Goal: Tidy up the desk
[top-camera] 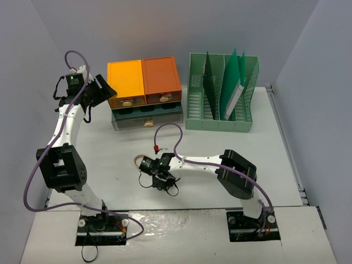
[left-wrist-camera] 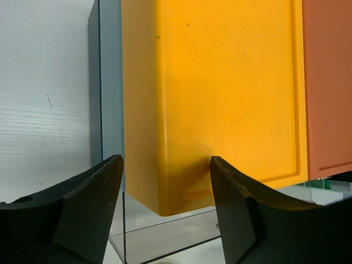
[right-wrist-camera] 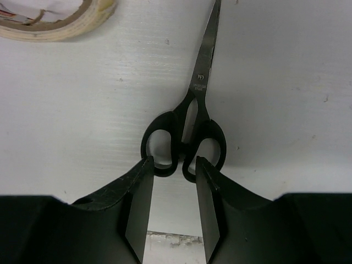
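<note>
Two sets of jaws stand open, my left gripper [left-wrist-camera: 165, 160] parted by the yellow drawer box [left-wrist-camera: 209, 82], my right gripper [right-wrist-camera: 172, 162] straddling just the scissors [right-wrist-camera: 192, 118] handles flat on the desk [right-wrist-camera: 82, 110] under my right arm, so closing off-centre could skid them.

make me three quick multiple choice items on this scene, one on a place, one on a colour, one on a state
1. Where do the scissors lie?
A in a drawer
B on the desk, at the right hand
C on a shelf

2. What colour is the rack?
A green
B red
C white

3. How are the scissors' blades?
A spread wide
B shut
C snapped off

Answers:
1 B, the right wrist view shows them flat on the desk, handles at the fingertips.
2 A, the top view shows it green.
3 B, they lie together, tapering to one tip.
</note>
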### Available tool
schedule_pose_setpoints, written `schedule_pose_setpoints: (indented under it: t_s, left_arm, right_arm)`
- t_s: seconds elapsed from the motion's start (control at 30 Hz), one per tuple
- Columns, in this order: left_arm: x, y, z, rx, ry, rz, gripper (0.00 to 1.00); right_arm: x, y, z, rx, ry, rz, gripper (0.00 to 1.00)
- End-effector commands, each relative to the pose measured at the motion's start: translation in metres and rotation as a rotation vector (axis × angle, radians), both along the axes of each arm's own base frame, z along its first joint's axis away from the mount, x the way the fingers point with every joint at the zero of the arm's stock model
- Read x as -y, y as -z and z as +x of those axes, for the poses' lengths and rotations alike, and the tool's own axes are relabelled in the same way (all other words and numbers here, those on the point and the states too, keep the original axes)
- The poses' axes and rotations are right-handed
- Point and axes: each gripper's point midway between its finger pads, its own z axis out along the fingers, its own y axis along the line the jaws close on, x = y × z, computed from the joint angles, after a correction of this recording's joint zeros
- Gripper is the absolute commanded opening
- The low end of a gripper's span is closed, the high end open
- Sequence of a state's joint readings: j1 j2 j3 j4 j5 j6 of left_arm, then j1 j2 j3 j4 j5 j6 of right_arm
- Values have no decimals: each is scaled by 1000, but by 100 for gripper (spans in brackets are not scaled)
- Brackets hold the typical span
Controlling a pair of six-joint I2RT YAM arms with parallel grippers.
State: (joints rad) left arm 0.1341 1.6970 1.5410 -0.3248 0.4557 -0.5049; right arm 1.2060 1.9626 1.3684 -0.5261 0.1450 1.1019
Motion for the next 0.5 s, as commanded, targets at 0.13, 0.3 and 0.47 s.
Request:
schedule_pose_setpoints:
  t_s: [0.13,0.3,0.47]
  left_arm:
    - [-9,48,-26,-184,-9,39,60]
    - [-9,50,-25,-187,-8,37,60]
    - [-9,50,-24,-188,-9,38,60]
  right_arm:
    - [2,6,8,48,22,-46,33]
    - [8,15,9,52,31,-74,25]
    - [22,33,4,36,41,-118,17]
